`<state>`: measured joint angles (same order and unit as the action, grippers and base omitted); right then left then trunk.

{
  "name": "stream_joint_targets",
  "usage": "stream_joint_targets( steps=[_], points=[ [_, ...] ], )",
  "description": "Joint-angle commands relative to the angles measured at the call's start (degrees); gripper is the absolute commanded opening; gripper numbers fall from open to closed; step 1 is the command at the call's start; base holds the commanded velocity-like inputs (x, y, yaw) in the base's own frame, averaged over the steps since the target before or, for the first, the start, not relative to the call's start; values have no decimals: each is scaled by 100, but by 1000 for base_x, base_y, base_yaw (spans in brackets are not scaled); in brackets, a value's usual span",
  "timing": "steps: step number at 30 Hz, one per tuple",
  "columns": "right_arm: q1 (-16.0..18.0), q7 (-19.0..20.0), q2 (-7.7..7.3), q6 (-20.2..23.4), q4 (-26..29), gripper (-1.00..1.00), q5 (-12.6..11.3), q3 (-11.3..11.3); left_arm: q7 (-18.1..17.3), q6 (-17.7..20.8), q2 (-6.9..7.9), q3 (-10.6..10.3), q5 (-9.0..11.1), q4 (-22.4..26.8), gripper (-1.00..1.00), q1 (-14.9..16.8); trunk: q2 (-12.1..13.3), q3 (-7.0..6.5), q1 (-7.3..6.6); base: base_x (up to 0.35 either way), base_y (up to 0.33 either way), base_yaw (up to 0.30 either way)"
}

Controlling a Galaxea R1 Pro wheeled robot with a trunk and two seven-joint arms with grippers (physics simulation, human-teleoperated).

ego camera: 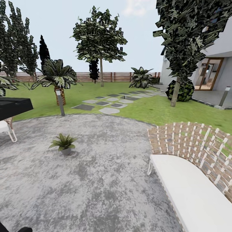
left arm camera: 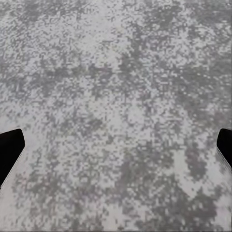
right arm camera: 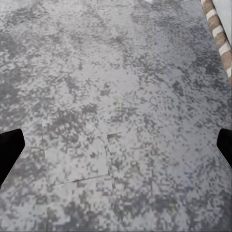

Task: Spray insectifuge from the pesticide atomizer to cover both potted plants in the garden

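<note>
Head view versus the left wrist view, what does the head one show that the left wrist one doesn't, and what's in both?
The head view alone takes in one potted plant standing on the paving, a woven chair with a white cushion, a grey lamp post, stepping stones, lawn, trees and a slatted fence. The left wrist view alone brings the left claw, its dark fingertips spread wide with nothing between them. Both share the mottled grey patio.

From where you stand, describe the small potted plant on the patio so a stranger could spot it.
Start at the round grey patio, between the wicker bench and the black table. The potted plant sits alone on the paving, left of middle. Unlike the tall palm behind on the lawn, it is a low green rosette in a grey pot.
</note>
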<state>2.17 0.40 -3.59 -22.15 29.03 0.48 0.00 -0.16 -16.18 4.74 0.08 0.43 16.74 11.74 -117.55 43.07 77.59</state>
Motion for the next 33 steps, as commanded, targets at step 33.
stream_joint_targets(
  steps=[33],
  points=[
    [3,4,-1,-17,-10,100,6,8,-2,-24,0,1,9,-4,100,5,-2,6,3,338,0,0]
  ],
)
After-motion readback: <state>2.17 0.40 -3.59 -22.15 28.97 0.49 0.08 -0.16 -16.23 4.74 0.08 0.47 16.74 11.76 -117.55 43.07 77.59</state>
